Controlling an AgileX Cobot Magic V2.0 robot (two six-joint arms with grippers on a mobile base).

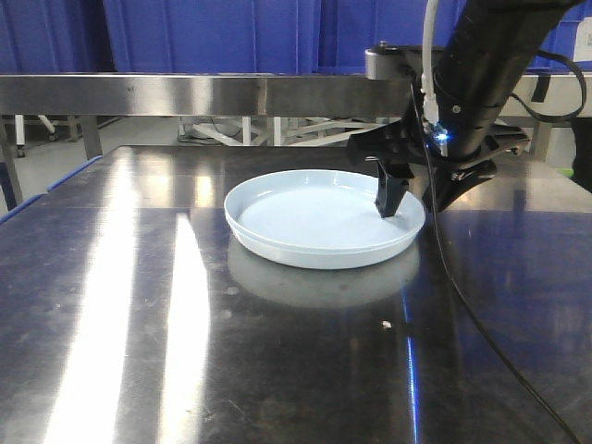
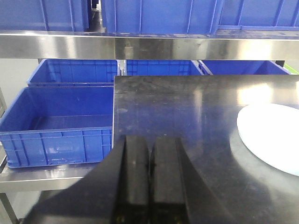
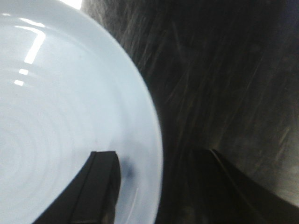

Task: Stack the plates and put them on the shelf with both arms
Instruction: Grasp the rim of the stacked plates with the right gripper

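Observation:
The pale blue-white plates (image 1: 314, 217) rest in the middle of the steel table (image 1: 139, 305); two rim lines at the front edge suggest one nested in the other. My right gripper (image 1: 413, 205) is open and straddles the right rim, one finger (image 1: 389, 202) inside the dish and the other outside. In the right wrist view the plate (image 3: 70, 93) fills the left, and the right gripper (image 3: 159, 161) stands with its jaws wide apart across the rim. My left gripper (image 2: 150, 140) is shut on nothing, well above the table left of the plate (image 2: 271, 135).
A steel shelf (image 1: 185, 92) runs across the back, with blue crates (image 2: 159, 14) on top of it. Open blue bins (image 2: 56, 121) stand beyond the table's left edge. A thin black cable (image 1: 481, 324) trails over the table at the right.

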